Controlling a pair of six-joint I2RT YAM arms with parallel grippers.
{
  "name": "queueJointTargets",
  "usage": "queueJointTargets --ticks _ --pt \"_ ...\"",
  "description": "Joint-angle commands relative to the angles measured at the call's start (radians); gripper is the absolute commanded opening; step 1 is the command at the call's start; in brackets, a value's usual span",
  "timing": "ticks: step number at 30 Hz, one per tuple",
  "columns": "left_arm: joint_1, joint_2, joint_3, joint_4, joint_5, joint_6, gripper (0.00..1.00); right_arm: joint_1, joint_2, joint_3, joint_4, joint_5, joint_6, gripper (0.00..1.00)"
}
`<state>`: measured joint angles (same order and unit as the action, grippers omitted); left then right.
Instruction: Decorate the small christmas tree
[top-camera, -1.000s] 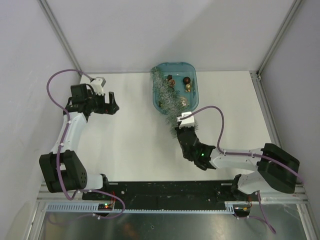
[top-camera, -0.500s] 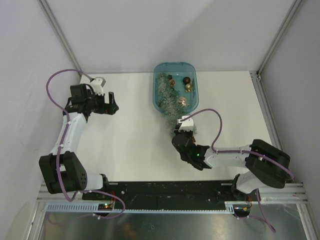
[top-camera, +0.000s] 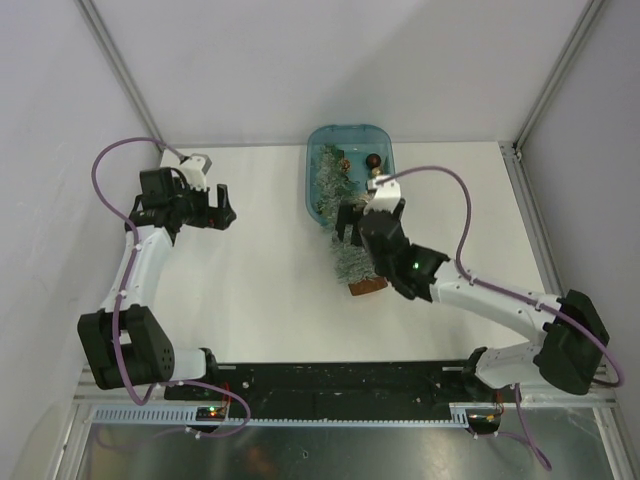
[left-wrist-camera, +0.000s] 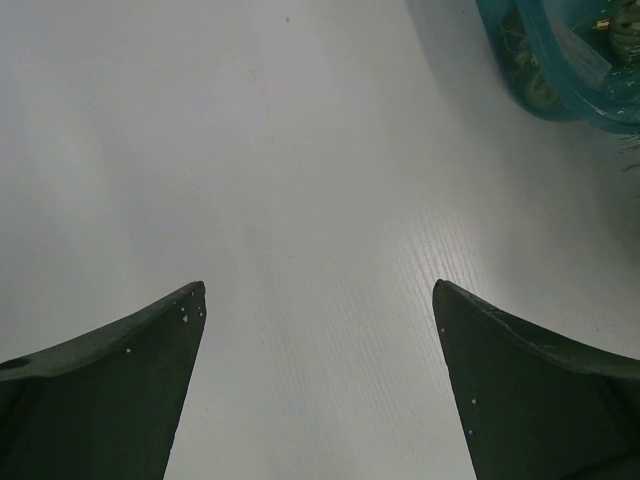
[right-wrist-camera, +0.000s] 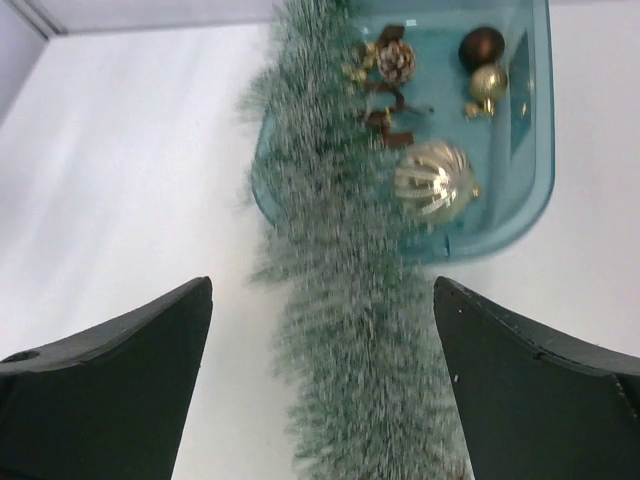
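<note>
The small christmas tree (top-camera: 352, 262) lies on its side. It is not standing up. Its pointy end rests in the blue tray (top-camera: 311, 203), which sits at the far edge of the surface (top-camera: 260, 270). Its round wooden foot (top-camera: 368, 286) lies on the surface and points at the near edge. So the tree's long line runs from far to near, tipped a little to the right at the foot.

The right claw (top-camera: 348, 222) hangs right over the tree, near its middle. Its own camera shows the right claw (right-wrist-camera: 321, 285) spread wide, with the tree (right-wrist-camera: 340, 250) running up between the two fingers toward the tray (right-wrist-camera: 540, 150). It is not pinching the tree. I cannot tell if a finger touches the bristles.

The balls are in the tray, beside the tree's top. There is a big gold striped ball (right-wrist-camera: 432, 180), a brown ball (right-wrist-camera: 481, 45), a small gold ball (right-wrist-camera: 487, 82) and a pine cone (right-wrist-camera: 393, 62).

The left claw (top-camera: 222, 208) is well apart, by the left edge of the surface. It is spread wide too and holds nothing, with only bare surface under it (left-wrist-camera: 318, 290).

The right arm is much nearer. I think the tree must be stood up on its foot first, and the claw would have to close across the tree's long line.
</note>
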<state>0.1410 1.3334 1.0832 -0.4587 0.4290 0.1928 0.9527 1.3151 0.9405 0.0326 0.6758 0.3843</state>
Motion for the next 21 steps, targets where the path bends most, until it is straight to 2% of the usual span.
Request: queueJointTargets --ticks 1,7,13,17,21 --pt "0.005 -0.031 0.029 0.008 0.007 0.018 1.00 -0.082 0.108 0.183 -0.125 -0.131 -0.044 0.97" --pt "0.003 -0.030 0.035 0.006 0.005 0.017 1.00 -0.164 0.426 0.471 -0.234 -0.205 -0.111 0.96" --pt "0.003 -0.039 0.026 0.003 -0.010 0.033 1.00 -0.209 0.577 0.612 -0.279 -0.241 -0.114 0.85" --pt "0.003 -0.038 0.014 0.002 -0.015 0.039 1.00 -0.220 0.601 0.629 -0.273 -0.260 -0.115 0.68" --pt "0.003 -0.041 -0.005 0.001 -0.018 0.041 1.00 -0.219 0.601 0.627 -0.262 -0.261 -0.112 0.35"
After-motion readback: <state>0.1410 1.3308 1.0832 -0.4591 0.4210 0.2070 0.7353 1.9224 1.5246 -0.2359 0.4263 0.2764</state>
